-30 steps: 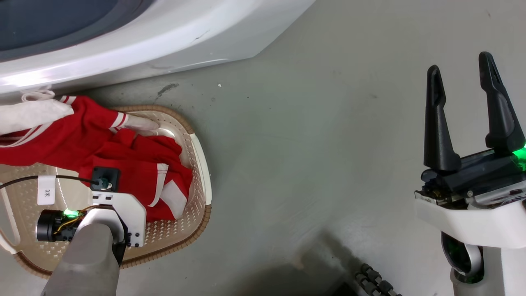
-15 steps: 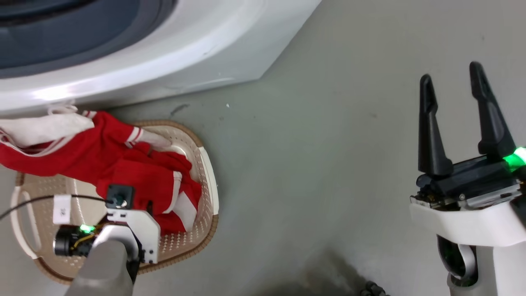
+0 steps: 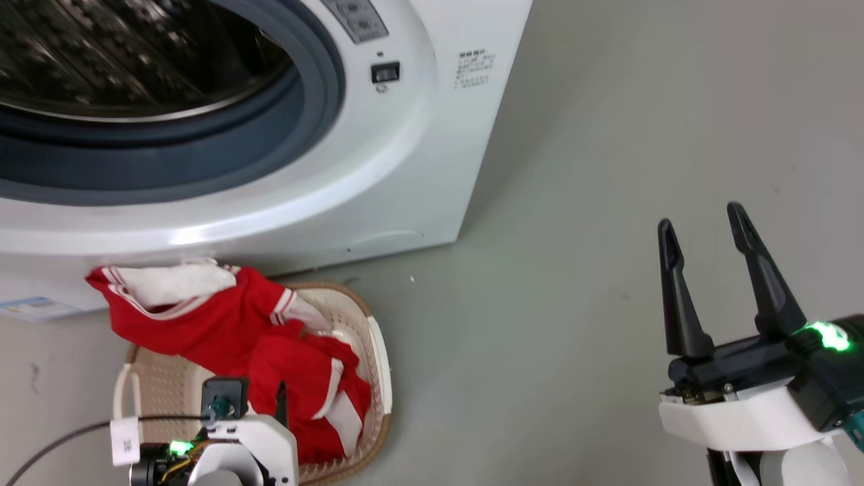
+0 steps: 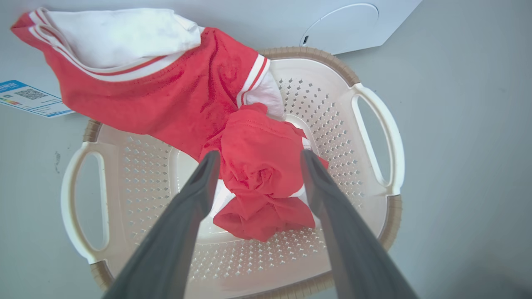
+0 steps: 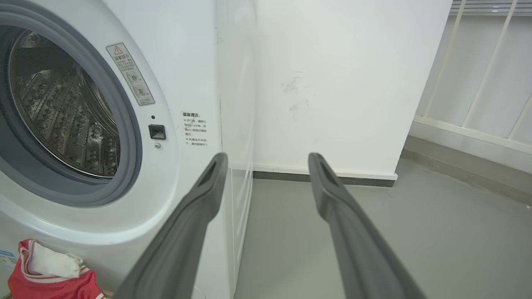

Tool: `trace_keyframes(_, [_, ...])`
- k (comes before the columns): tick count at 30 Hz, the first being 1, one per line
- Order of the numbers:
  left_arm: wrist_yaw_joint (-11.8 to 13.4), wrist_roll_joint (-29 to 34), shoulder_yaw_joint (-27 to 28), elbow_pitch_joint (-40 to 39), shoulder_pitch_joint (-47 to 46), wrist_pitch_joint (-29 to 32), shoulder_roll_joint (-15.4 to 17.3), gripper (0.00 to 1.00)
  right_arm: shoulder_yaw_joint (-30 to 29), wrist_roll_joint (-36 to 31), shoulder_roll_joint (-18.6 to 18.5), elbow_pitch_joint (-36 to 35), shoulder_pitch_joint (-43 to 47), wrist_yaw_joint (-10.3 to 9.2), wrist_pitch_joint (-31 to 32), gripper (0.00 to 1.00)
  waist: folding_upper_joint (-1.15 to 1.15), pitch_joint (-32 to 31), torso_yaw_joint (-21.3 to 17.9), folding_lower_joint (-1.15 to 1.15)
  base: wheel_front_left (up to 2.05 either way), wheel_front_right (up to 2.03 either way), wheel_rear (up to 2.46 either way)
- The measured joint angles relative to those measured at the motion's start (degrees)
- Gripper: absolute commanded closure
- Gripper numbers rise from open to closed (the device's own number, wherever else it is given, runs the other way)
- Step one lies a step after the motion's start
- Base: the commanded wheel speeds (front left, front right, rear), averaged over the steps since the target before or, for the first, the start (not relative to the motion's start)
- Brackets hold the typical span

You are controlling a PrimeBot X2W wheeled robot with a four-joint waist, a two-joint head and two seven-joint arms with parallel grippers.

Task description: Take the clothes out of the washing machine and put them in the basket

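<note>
Red clothes (image 4: 257,178) with white stripes lie bunched in the cream basket (image 4: 376,124). A second red and white garment (image 4: 166,95) drapes over the basket's far rim against the washing machine (image 3: 405,169). My left gripper (image 4: 259,154) hangs open just above the bunch, one finger on each side, holding nothing. In the head view the clothes (image 3: 270,344) and basket (image 3: 379,364) sit at the lower left, below the machine's open drum (image 3: 135,54). My right gripper (image 3: 700,217) is open and empty over bare floor, well right of the basket.
The machine's grey door seal (image 5: 124,166) rings the steel drum (image 5: 62,112). A white wall (image 5: 332,83) stands behind and to the right of the machine, with grey floor (image 3: 574,202) between. A blue label (image 4: 29,97) lies by the basket.
The head view has tilted up, so the machine's opening and drum now show and the basket sits lower. The clothes lie as before. My left gripper has opened; the right stays open.
</note>
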Motion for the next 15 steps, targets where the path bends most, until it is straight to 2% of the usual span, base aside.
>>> trace_keyframes(15, [2.82, 0.63, 5.23, -30.16, 16.41, 0.00, -2.98, 0.00, -0.76, -0.90, -0.01, 1.36, 7.74, -0.01, 0.00, 0.00, 0.00, -13.82, 3.56, -0.01, 0.00, 0.00, 0.00])
